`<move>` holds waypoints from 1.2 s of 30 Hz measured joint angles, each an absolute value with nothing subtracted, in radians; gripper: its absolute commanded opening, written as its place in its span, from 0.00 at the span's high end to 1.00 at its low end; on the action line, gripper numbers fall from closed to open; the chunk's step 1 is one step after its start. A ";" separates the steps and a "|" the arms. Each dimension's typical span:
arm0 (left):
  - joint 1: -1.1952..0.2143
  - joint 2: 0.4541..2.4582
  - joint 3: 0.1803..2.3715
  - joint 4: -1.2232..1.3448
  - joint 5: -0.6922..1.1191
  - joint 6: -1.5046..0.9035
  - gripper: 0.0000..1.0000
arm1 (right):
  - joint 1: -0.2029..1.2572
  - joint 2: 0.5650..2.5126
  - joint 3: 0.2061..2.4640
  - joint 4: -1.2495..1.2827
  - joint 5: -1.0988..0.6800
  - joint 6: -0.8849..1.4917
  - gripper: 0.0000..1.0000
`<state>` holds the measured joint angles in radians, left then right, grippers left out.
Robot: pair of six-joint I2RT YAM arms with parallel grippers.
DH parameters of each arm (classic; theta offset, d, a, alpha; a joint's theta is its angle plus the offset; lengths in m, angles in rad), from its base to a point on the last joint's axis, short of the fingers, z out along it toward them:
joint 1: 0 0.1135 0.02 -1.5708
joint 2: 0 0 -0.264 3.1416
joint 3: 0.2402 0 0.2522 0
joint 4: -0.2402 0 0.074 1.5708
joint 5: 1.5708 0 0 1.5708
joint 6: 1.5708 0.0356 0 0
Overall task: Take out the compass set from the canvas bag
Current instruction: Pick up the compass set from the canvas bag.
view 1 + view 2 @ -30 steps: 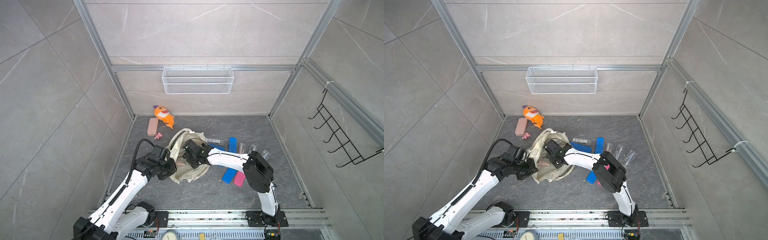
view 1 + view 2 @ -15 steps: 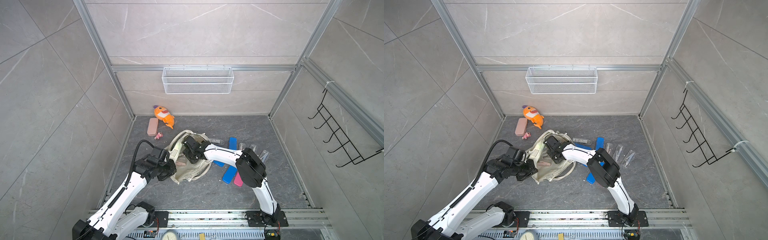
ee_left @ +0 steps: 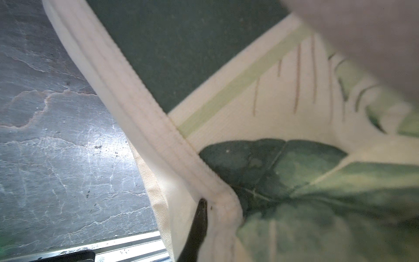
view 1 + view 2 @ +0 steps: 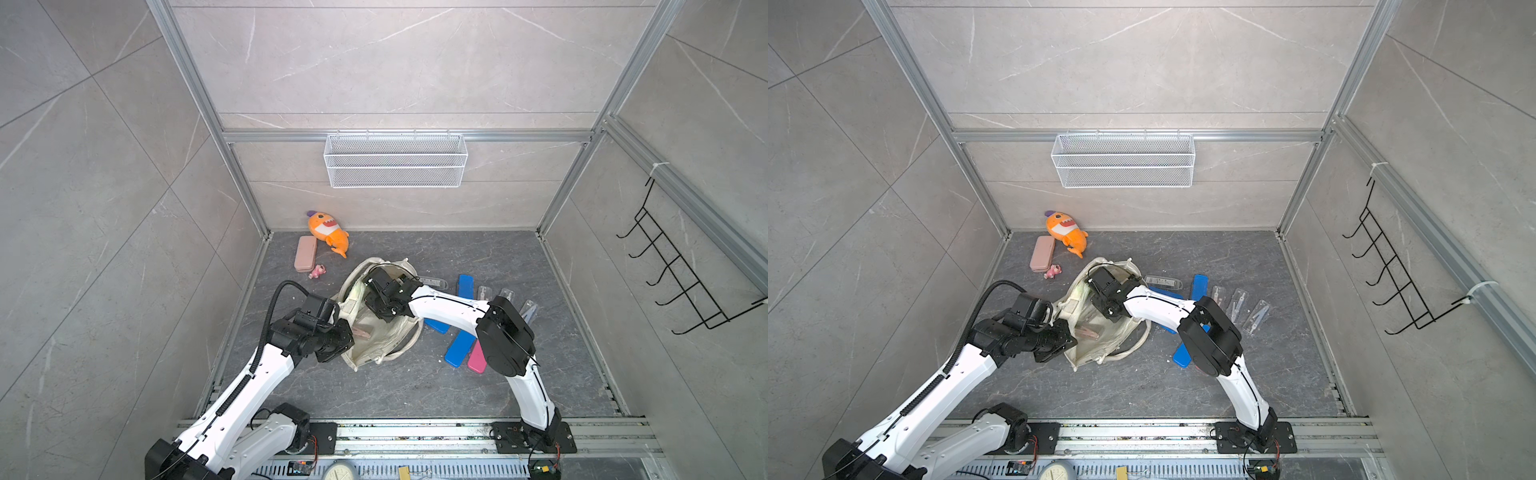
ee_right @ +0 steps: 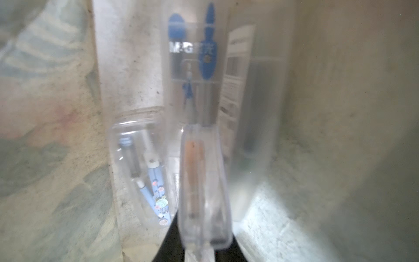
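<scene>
white and black, the left arm point(image 4: 249, 382) climbs from its base on the near rail. its long white link slants forward and inward, and its black wrist points steeply down at the left edge of the canvas bag point(image 4: 365, 353).

the left gripper point(image 4: 341, 334) is pressed together on the bag's cream rim. in the left wrist view one dark finger point(image 3: 199, 222) digs into the cloth just beside a stitched strap point(image 3: 140, 108), next to the dark green leaf print point(image 3: 272, 163).

the bag lies on the middle of the grey floor point(image 4: 395, 386), its mouth gaping upward in both top views.

the right arm point(image 4: 449, 309) stands up from the rail on the right and bends at a bulky black elbow point(image 4: 505, 336). from there its white forearm reaches leftward over the bag, and the wrist tips down so that the right gripper point(image 4: 376, 308) sits inside the mouth.

in the blurred right wrist view, two dark fingers point(image 5: 169, 242) pinch the narrow sides of the compass set point(image 5: 201, 181), a clear case with a peach-coloured tool in it, down in the bag. beside and beyond it lie other clear cases point(image 5: 145, 172) holding blue compasses.

right of the bag, under the forearm and elbow, blue cases point(image 4: 459, 351) and a pink case point(image 4: 476, 360) lie on the floor.
</scene>
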<state>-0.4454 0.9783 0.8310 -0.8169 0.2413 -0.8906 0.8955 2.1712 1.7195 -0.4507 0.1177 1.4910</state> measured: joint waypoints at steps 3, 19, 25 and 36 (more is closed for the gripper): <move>-0.445 0.978 0.831 -0.818 0.245 -0.891 1.00 | 0.900 2.163 1.720 -0.464 0.130 1.454 0.88; -0.445 0.979 0.832 -0.827 0.239 -0.891 1.00 | 0.951 1.976 1.705 -0.607 0.167 1.169 0.91; -0.445 0.996 0.848 -0.841 0.237 -0.890 1.00 | 0.952 1.816 1.588 -0.606 0.136 1.074 0.90; -0.445 1.015 0.852 -0.837 0.236 -0.915 1.00 | 0.948 1.555 1.417 -0.565 0.068 1.019 0.91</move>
<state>-0.4454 1.0145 0.8524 -0.8368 0.2359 -0.9150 0.9478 1.5555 1.4170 -0.5652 0.0685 1.0191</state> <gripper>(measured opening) 0.058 0.204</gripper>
